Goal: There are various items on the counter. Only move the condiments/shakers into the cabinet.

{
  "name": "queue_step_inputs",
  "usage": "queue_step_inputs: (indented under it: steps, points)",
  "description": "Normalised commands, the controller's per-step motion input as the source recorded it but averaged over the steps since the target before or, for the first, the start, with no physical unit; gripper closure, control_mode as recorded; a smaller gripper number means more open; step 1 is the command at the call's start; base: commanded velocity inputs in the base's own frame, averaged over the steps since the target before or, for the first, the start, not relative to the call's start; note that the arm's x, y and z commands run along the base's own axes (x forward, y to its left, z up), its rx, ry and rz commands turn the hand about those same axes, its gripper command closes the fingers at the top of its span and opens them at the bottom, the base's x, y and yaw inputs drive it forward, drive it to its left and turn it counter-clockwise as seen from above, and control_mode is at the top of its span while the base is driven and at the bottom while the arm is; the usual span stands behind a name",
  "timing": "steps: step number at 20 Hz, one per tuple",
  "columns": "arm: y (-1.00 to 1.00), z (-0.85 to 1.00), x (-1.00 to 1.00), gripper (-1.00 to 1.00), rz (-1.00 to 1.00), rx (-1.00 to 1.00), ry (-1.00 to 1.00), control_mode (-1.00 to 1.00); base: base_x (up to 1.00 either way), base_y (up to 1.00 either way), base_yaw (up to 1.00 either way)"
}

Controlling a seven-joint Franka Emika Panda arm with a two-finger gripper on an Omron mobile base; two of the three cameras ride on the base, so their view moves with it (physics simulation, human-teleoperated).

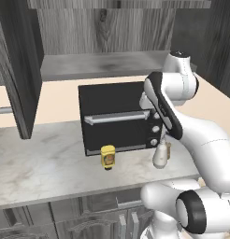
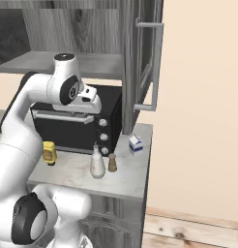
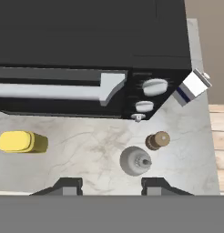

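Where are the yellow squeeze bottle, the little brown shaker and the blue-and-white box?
yellow squeeze bottle [image 1: 107, 156]: left base view, on its labelled body.
brown shaker [image 2: 112, 163]: right base view, on its wooden side.
blue-and-white box [image 3: 191, 86]: hand view, on its white face.

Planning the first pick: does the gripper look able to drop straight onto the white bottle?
Probably yes. The gripper hangs open above the white bottle, nothing between them; the brown shaker stands close beside it.
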Motion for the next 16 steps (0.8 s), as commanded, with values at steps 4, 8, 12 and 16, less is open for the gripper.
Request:
queue_step_inputs:
  steps: [4, 8, 12, 16]
  points:
    - [0.00, 0.00, 0.00, -1.00, 0.00, 0.00, 0.00, -1.00, 0.00, 0.00, 0.00]
    - [-0.03, -0.08, -0.33, -1.00, -0.02, 0.00, -0.01, -1.00, 0.00, 0.00, 0.00]
    - [-0.19, -0.33, -1.00, -1.00, -0.10, 0.02, -0.09, -1.00, 0.00, 0.00, 0.00]
    - [-0.30, -0.57, -1.00, -1.00, -0.16, 0.10, -0.12, -1.00, 0.00, 0.00, 0.00]
